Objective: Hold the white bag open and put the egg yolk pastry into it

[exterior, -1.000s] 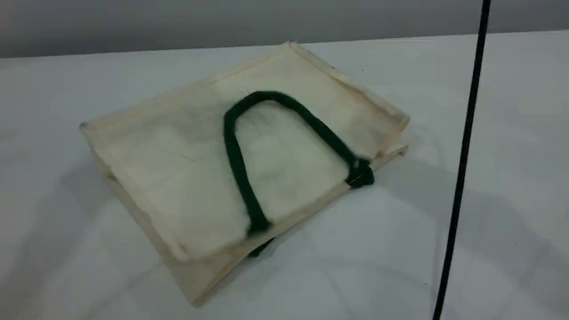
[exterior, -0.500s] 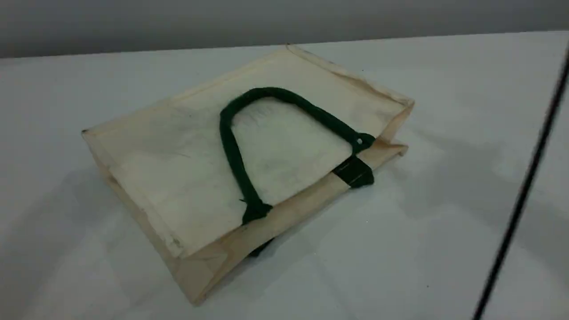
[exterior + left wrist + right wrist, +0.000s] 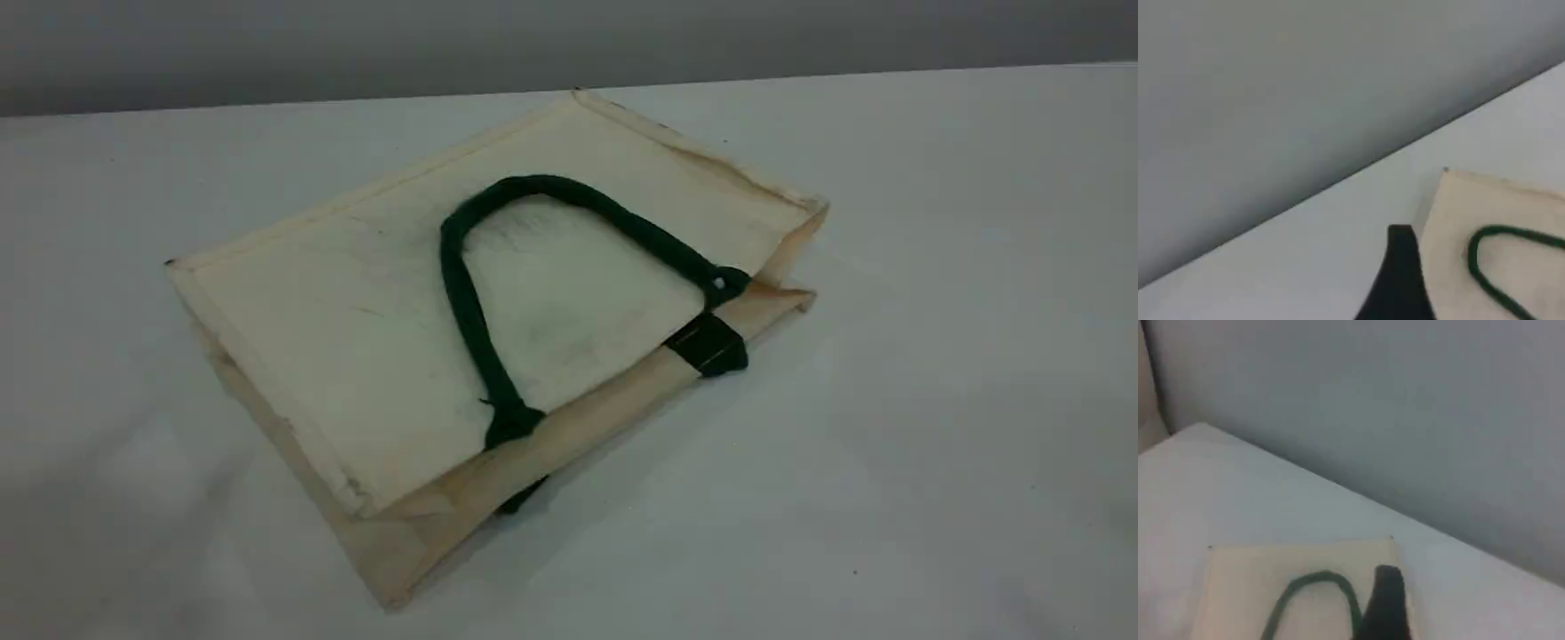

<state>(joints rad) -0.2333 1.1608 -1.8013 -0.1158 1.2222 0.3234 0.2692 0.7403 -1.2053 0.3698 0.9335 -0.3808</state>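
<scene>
Right gripper (image 3: 1385, 607) apart from white bag (image 3: 356, 311) — bag flat, contents hidden

White bag (image 3: 356, 338): cream fabric tote, lying flat, diag. on table (image 3: 933, 444) ctr, mouth twd lower right. Dk green handle (image 3: 468, 311) flopped on top face.

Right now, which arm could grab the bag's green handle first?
Probably right: the right pincer looks to hang over the white bag, beside the green handle. The left pincer hangs over the table, beside the bag.
</scene>
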